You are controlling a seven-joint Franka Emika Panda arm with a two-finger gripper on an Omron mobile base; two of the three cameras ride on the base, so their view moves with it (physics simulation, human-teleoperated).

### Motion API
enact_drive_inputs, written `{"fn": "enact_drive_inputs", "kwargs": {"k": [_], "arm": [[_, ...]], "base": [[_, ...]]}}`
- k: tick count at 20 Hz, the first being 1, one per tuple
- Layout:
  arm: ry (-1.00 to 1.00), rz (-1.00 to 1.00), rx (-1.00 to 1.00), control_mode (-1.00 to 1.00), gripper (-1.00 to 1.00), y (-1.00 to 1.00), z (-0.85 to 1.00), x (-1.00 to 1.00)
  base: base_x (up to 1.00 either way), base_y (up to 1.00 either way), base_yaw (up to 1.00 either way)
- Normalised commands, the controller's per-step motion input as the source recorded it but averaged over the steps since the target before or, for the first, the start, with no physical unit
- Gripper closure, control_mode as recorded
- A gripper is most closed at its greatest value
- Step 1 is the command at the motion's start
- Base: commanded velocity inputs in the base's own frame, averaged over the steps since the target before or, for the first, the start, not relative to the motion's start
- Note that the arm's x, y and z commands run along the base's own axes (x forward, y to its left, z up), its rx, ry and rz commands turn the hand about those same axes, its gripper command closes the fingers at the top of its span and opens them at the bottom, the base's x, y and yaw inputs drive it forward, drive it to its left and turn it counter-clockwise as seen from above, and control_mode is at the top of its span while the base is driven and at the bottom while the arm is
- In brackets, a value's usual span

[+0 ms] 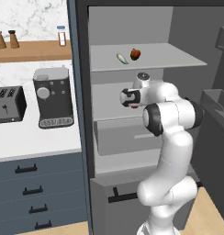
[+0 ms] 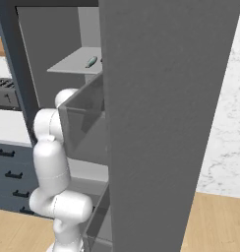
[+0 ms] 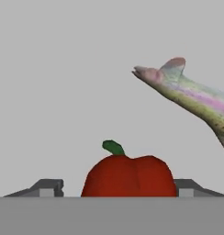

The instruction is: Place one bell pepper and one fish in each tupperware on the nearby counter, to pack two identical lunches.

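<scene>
Arm reached into the open fridge, its fingers spread either side of a red pepper.

From the left, a toaster and a coffee machine stood on the white counter above blue drawers, with small bottles on a wooden shelf above them. To the right stood the open fridge, and on its upper shelf lay a fish with a red bell pepper just beside it. The white arm bent up from the floor and pushed its hand in at the shelf below. In the hand view the gripper stood wide apart, one dark fingertip on each side of a second red pepper; whether the tips touched it I could not tell. A second fish lay behind that pepper to the right.
</scene>
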Motion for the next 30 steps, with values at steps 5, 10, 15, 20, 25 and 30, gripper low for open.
{"fn": "enact_drive_inputs", "kwargs": {"k": [5,10,15,20,25,30], "arm": [[0.0,0.01,0.0,-1.0,1.0,0.0,-0.11,-0.3],[-0.01,0.13,0.0,-1.0,1.0,0.03,0.0,-1.0],[0.0,0.22,0.0,-1.0,1.0,0.13,0.15,-1.0],[0.02,0.25,0.0,-1.0,1.0,0.25,0.39,-1.0],[0.07,0.19,0.0,-1.0,1.0,0.08,0.37,-1.0],[0.03,0.06,0.0,-1.0,1.0,0.0,0.26,-1.0]], "base": [[0.0,0.0,0.0],[0.0,0.0,0.0],[0.0,0.0,0.0],[0.0,0.0,0.0],[0.0,0.0,0.0],[0.0,0.0,0.0]]}}
